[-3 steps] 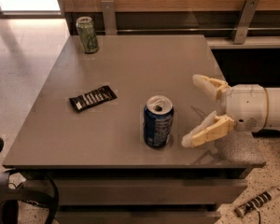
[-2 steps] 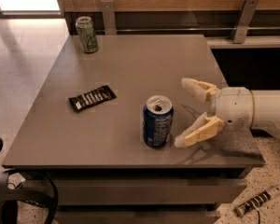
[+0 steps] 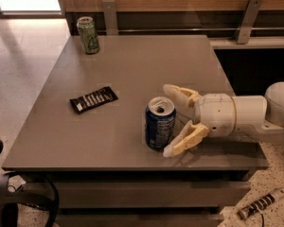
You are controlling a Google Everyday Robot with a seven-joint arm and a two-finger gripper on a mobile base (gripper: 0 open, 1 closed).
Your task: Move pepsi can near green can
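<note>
The pepsi can (image 3: 158,124) is shown upright near the front edge of the counter (image 3: 146,65), right of centre. The gripper (image 3: 168,119), entering from the right edge, is spread wide, with one finger behind the can and one before it. Nothing is held, and contact appears not yet made. The green can (image 3: 88,35) stands at the far left corner, well apart. Grasping, carrying and placing are all left undone. A dark wrapper (image 3: 93,99) lies between the cans.
</note>
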